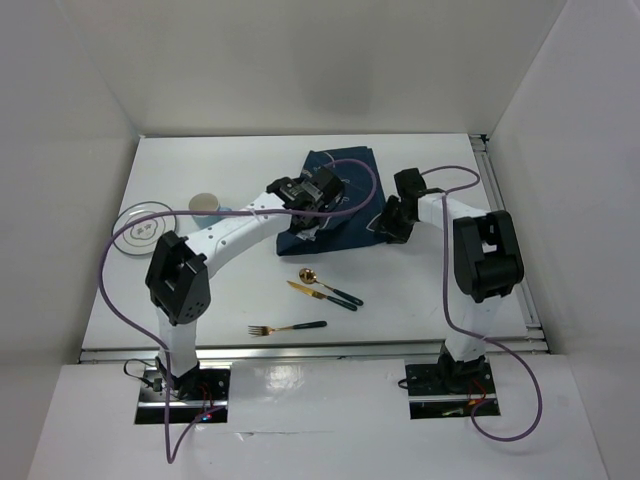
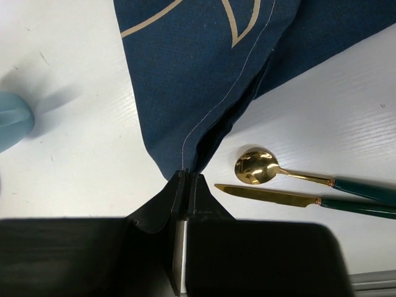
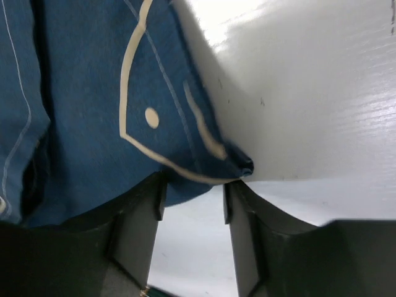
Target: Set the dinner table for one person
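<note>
The dinner table [image 1: 420, 300] is a large white top. On it lies a rumpled navy placemat [image 1: 335, 215] with a cream fish print. My left gripper [image 1: 305, 222] is shut on the placemat's near-left corner [image 2: 185, 158]; in the left wrist view the cloth runs into the closed jaws of the left gripper [image 2: 187, 178]. My right gripper [image 1: 383, 228] is at the placemat's right edge. In the right wrist view its jaws [image 3: 195, 189] stand apart, open, with a cloth corner [image 3: 238, 162] lying just past the fingertips.
A gold spoon [image 1: 310, 277] and gold knife [image 1: 320, 293] with green handles lie near the placemat's near corner, and a fork [image 1: 285, 328] nearer the front. A plate [image 1: 145, 230] and pale blue cup [image 1: 205, 207] stand at the left. Metal rails edge the table.
</note>
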`<state>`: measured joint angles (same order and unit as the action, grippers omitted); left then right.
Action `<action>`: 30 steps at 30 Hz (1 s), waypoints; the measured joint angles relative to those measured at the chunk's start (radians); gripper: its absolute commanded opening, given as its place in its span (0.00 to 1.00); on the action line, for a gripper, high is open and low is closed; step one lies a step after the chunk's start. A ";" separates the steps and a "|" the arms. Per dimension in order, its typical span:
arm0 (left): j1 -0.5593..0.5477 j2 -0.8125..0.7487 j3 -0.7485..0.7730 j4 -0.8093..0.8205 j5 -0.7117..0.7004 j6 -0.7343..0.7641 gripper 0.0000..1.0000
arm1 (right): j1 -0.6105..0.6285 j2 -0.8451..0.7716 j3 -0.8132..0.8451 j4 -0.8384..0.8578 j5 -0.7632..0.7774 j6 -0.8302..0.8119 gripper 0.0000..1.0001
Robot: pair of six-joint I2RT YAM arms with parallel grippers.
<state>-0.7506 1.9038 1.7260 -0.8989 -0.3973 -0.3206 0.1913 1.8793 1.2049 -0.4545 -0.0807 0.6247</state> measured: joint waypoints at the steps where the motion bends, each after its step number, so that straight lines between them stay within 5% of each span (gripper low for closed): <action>1: 0.003 0.000 0.000 -0.001 0.004 0.000 0.00 | -0.002 0.003 0.000 0.007 0.005 0.014 0.47; 5: 0.016 -0.004 0.000 -0.005 0.026 0.000 0.00 | -0.012 0.012 0.000 0.036 0.018 0.066 0.31; 8: 0.030 -0.009 0.000 -0.007 0.041 0.000 0.00 | -0.020 0.024 0.004 0.047 0.024 0.092 0.00; 17: 0.135 -0.015 0.100 -0.016 0.152 -0.006 0.00 | -0.022 -0.001 0.066 0.034 0.052 0.113 0.00; 24: 0.347 -0.023 0.330 0.016 0.385 -0.080 0.00 | -0.033 -0.096 0.217 0.018 0.086 0.092 0.00; 30: 0.484 -0.168 0.169 0.114 0.526 -0.153 0.00 | -0.039 -0.288 0.144 0.050 0.103 0.089 0.00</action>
<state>-0.2661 1.7359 1.8946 -0.7845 0.1284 -0.4736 0.1524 1.5913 1.3491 -0.4042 0.0227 0.7132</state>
